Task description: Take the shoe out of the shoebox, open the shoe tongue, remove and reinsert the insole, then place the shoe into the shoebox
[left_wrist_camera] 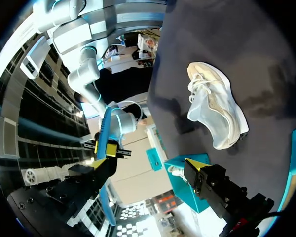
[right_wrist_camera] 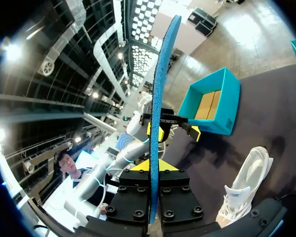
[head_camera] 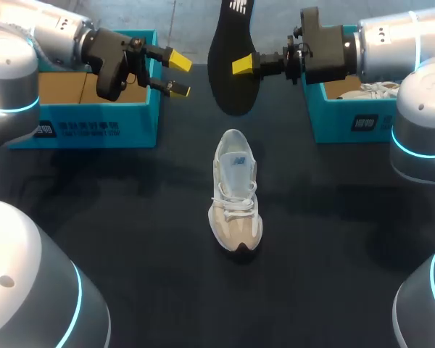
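A white and beige shoe (head_camera: 234, 192) stands on the black table at the centre, toe toward me. Above and behind it my right gripper (head_camera: 244, 65) is shut on a black insole (head_camera: 232, 58), which hangs upright in the air. In the right wrist view the insole (right_wrist_camera: 160, 89) shows edge-on as a blue strip clamped between the fingers of that gripper (right_wrist_camera: 154, 165), with the shoe (right_wrist_camera: 246, 187) below. My left gripper (head_camera: 178, 75) stands open and empty just left of the insole. The left wrist view shows the gripper (left_wrist_camera: 148, 165) with its fingers wide apart, the shoe (left_wrist_camera: 214, 106) ahead.
An open teal shoebox (head_camera: 87, 119) with a cardboard lining sits at the back left, under my left arm. A second teal box (head_camera: 348, 116) at the back right holds another white shoe (head_camera: 377, 90). Bare black table lies around and in front of the shoe.
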`<control>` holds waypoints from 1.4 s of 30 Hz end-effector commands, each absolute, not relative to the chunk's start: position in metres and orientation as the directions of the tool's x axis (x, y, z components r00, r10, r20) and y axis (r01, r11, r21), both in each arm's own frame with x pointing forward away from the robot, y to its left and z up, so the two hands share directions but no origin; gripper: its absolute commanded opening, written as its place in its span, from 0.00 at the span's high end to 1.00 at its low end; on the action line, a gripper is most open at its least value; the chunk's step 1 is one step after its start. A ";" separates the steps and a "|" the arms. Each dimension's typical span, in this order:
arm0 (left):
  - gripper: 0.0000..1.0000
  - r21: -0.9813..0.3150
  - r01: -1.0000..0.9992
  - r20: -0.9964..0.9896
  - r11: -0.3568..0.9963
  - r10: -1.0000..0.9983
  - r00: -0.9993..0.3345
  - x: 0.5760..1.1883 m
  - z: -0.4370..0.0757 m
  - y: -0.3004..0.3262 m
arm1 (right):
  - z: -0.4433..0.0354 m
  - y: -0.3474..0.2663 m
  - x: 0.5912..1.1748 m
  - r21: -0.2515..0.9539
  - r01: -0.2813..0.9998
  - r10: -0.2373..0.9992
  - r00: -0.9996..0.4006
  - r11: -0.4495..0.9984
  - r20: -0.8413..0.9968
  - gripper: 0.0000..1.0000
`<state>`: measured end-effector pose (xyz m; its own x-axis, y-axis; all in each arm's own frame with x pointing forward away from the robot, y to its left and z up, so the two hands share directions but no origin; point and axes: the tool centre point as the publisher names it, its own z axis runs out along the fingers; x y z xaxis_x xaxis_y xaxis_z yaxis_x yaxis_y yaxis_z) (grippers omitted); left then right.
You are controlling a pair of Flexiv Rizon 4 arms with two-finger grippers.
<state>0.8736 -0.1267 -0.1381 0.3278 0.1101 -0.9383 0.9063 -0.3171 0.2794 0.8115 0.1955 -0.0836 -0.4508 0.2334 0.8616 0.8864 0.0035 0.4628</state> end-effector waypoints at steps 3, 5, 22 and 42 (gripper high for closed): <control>0.00 0.192 0.923 -0.954 -0.333 0.157 0.255 0.881 -0.137 -0.130 | -0.087 0.188 0.828 0.555 0.832 0.256 -0.539 0.012 0.802 1.00; 0.00 0.163 0.933 -0.961 -0.320 0.161 0.223 0.882 -0.139 -0.128 | -0.091 0.187 0.835 0.592 0.805 0.255 -0.579 0.029 0.774 1.00; 0.00 -0.087 0.972 -0.958 -0.219 0.287 -0.021 0.884 -0.186 -0.128 | -0.122 0.177 0.881 0.746 0.657 0.254 -0.744 0.110 0.618 1.00; 0.00 -0.231 0.936 -0.909 -0.264 0.401 -0.112 0.900 -0.237 -0.142 | -0.164 0.180 0.900 0.821 0.550 0.196 -0.831 0.154 0.521 1.00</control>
<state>0.8953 -0.1419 -0.2333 -0.1116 0.4031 -0.9083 0.9428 -0.2460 -0.2250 0.8978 0.1780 -0.1632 -0.8306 0.1966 0.5210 0.5509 0.1536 0.8203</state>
